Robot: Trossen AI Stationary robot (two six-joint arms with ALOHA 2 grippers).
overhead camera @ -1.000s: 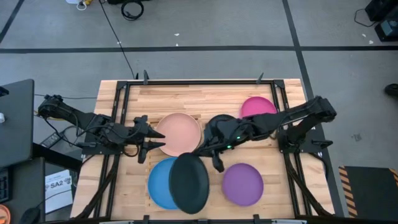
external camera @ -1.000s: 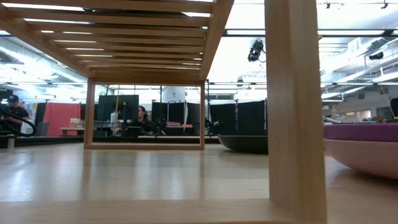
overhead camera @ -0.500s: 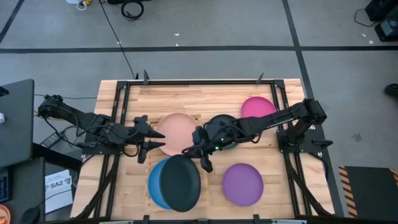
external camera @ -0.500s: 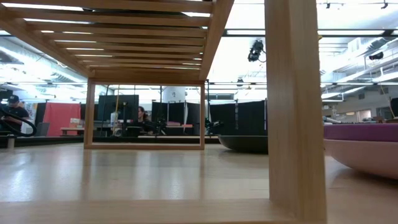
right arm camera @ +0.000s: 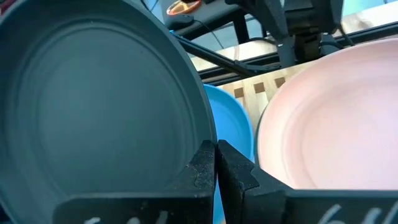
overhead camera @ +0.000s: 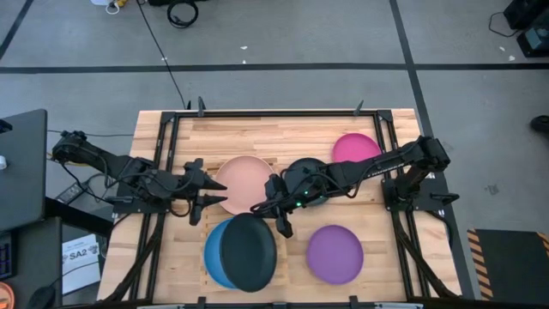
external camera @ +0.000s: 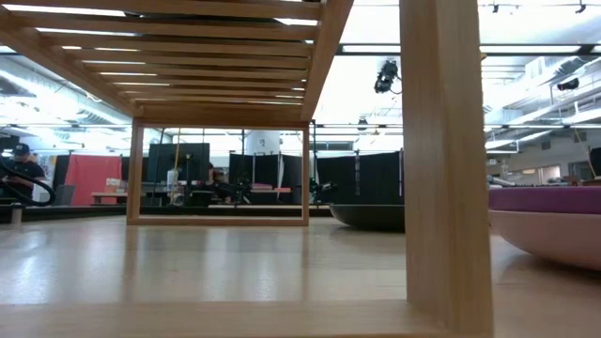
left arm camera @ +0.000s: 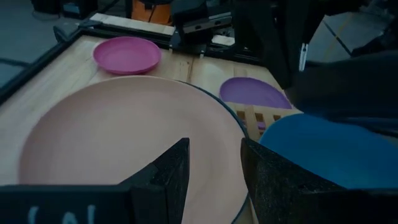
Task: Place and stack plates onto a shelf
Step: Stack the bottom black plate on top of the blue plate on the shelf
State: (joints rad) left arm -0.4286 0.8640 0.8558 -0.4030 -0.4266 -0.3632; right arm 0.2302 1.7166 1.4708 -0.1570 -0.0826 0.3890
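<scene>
The right gripper [overhead camera: 276, 209] reaches across mid-table, jaws pinched together on the rim of the round matte dark grey plate [overhead camera: 248, 252], which sits over the round blue plate [overhead camera: 214, 255] on the light wooden slatted shelf [right arm camera: 264, 86] at the near edge. The left gripper [overhead camera: 208, 198] hovers above the left edge of the round salmon pink plate [overhead camera: 248, 184], fingers [left arm camera: 166, 180] partly open. A teal rim [left arm camera: 237, 121] peeks from under the pink plate. The round purple plate [overhead camera: 334, 254] lies just right of the shelf and the round magenta plate [overhead camera: 355, 148] near the far right corner, with bare planks along the far edge. A white label [overhead camera: 77, 253] beside the table reads "SA2".
</scene>
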